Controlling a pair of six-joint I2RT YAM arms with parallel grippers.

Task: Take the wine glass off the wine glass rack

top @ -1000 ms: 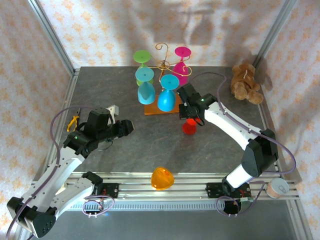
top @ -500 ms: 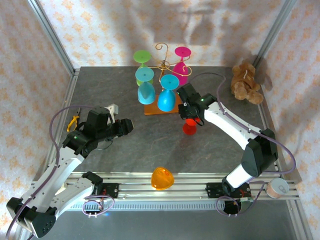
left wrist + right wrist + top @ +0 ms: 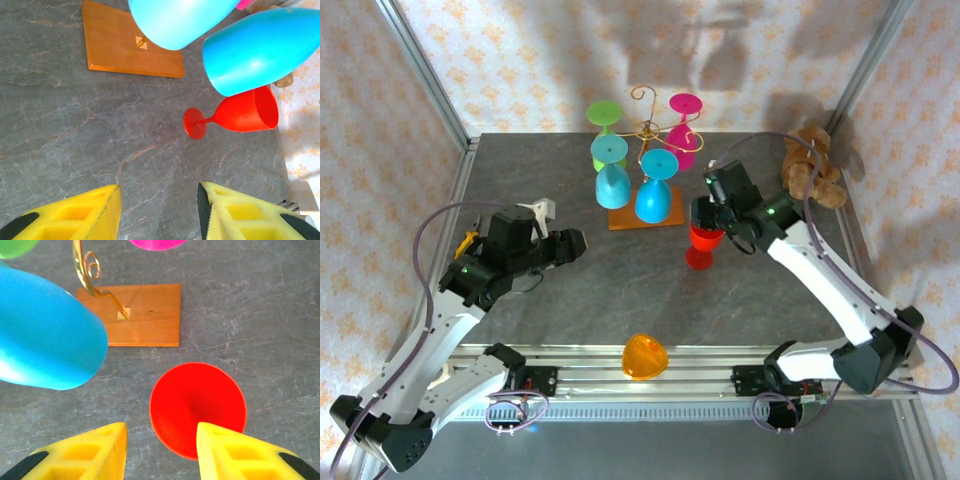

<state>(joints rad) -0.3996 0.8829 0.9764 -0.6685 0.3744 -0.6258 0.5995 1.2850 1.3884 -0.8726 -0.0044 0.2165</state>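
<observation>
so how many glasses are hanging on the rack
4 on the rack: green glass back left, pink glass back right, left blue glass front left, right blue glass front right.

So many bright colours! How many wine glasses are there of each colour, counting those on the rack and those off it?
Blue glasses: 2
Green glass: 1
Pink glass: 1
Red glass: 1
Orange glass: 1
Total: 6
</observation>
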